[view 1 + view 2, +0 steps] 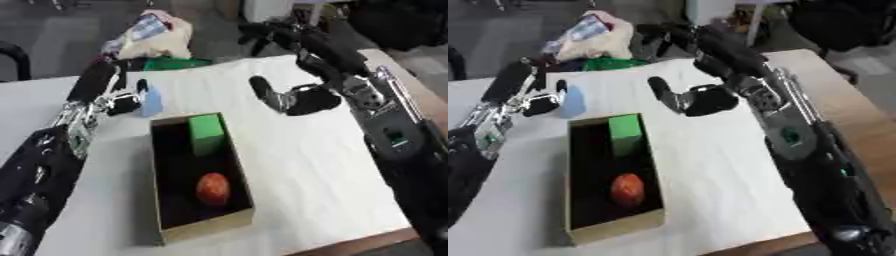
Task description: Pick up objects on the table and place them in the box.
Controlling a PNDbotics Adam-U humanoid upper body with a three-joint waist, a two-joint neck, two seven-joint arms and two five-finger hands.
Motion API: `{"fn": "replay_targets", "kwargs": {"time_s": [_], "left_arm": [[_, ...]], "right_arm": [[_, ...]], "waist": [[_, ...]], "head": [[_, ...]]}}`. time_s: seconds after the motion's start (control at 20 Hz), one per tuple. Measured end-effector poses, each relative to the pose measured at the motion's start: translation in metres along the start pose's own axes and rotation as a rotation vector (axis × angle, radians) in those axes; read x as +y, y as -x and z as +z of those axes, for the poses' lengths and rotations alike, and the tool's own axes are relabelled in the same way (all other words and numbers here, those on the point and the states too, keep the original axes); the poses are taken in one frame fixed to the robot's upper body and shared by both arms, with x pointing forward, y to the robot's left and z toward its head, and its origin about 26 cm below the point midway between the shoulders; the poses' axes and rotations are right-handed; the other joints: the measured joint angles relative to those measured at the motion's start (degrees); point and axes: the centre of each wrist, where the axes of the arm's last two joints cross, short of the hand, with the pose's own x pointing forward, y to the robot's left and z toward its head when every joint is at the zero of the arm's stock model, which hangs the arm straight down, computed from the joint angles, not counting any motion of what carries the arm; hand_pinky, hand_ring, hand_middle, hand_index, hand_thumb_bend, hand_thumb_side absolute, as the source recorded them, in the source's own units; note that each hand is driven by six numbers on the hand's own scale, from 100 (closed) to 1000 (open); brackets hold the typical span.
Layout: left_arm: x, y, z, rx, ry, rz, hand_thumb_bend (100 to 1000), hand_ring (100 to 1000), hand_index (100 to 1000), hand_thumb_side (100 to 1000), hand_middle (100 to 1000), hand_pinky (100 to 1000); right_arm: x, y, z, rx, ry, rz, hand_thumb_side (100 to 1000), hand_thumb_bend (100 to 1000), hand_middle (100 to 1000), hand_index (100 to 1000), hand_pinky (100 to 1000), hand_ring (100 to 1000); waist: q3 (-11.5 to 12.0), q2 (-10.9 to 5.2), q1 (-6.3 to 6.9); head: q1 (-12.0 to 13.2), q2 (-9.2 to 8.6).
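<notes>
An open cardboard box (208, 226) stands on the white-covered table (306, 165), its long side running away from me. Inside lie a green block (206, 132) at the far end and a red-orange ball (213, 189) nearer the front. Just beyond the box's far left corner, my left hand (121, 104) is open beside a small light blue object (152, 103), which stays low by the cloth. My right hand (706, 100) hovers over the table behind the box's far right corner, fingers stretched leftward and holding nothing.
A heap of bags and cloth (153, 37) and something green (175, 63) sit at the table's far edge. Bare wooden tabletop (859, 100) shows along the right side. White cloth stretches right of the box.
</notes>
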Motion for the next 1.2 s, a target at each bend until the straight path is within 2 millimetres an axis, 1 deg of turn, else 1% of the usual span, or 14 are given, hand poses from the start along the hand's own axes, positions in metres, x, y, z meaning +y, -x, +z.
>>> {"fn": "replay_targets", "kwargs": {"time_s": [0.05,0.1,0.2,0.3,0.45,0.8,0.85,1.05,1.2], "left_arm": [[0.001,0.000,0.000,-0.008,0.001,-0.002,100,511,848,414,508,622],[0.001,-0.001,0.000,-0.015,0.006,-0.006,114,558,879,428,569,649],[0.000,-0.001,0.000,-0.029,0.017,-0.016,146,621,920,483,660,692],[0.001,-0.001,0.000,-0.041,0.030,-0.027,179,659,941,530,709,717],[0.001,0.000,0.000,-0.051,0.047,-0.039,208,688,967,583,750,738],[0.006,0.006,0.000,-0.029,0.062,-0.070,230,697,984,645,767,745],[0.006,0.007,0.000,-0.024,0.063,-0.075,242,696,988,672,766,744],[0.007,0.009,0.001,-0.010,0.057,-0.079,243,693,995,700,762,743],[0.007,0.009,0.001,-0.012,0.049,-0.076,249,690,999,712,759,742]], "right_arm": [[0.000,0.000,0.000,0.000,0.000,0.000,643,100,797,1000,810,693],[0.000,0.000,0.000,0.000,0.000,0.000,645,100,797,1000,810,693],[0.000,0.000,0.000,0.000,-0.001,0.000,646,100,797,1000,809,692],[0.000,0.000,0.000,0.000,-0.001,0.001,651,100,796,1000,809,692],[0.000,0.000,0.000,0.000,-0.001,0.002,661,100,795,1000,809,689],[-0.002,0.000,-0.002,-0.004,0.003,0.004,683,100,792,1000,808,685],[-0.003,0.000,-0.002,-0.006,0.004,0.005,691,100,791,1000,807,684],[-0.003,0.000,-0.003,-0.007,0.006,0.004,701,100,790,1000,807,682],[-0.003,0.000,-0.003,-0.008,0.009,0.001,705,100,789,1000,807,681]], "waist": [[-0.01,-0.08,-0.01],[-0.01,-0.12,-0.01],[-0.05,-0.14,-0.01],[-0.05,-0.13,-0.01],[-0.05,0.30,-0.01],[-0.43,2.56,-0.01],[-0.44,2.87,-0.01],[-0.67,3.92,0.02],[-0.75,4.35,0.07]], "head": [[-0.02,0.00],[-0.04,0.00],[-0.04,0.00],[-0.04,-0.01],[-0.05,-0.07],[-0.06,-0.14],[-0.06,-0.15],[-0.08,-0.16],[-0.15,-0.16]]}}
